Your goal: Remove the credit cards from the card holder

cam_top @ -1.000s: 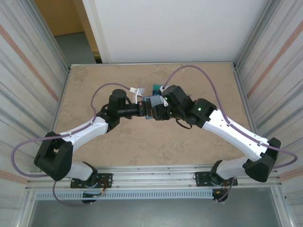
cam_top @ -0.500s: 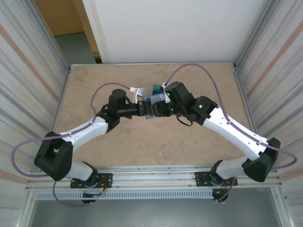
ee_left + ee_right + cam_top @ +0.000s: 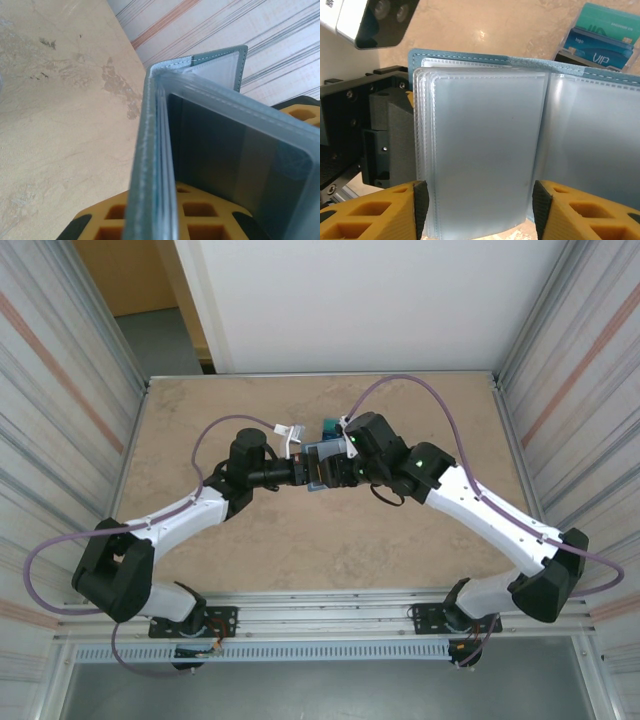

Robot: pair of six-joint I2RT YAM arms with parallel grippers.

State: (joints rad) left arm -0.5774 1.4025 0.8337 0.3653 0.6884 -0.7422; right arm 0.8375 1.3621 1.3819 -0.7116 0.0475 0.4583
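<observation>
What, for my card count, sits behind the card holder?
Teal and blue credit cards stand behind the card holder; its top edge hides their lower parts, so their number is unclear.

The holder (image 3: pixel 485 145) is dull blue with pale stitching, and its sleeves are milky and see-through. Just past the right pincer (image 3: pixel 477 210), whose fingers (image 3: pixel 370 212) are yellow with black pads, the cards (image 3: pixel 602 42) are teal and blue with white writing. The table (image 3: pixel 485 22) under it is sandy brown with cloudy marks.
</observation>
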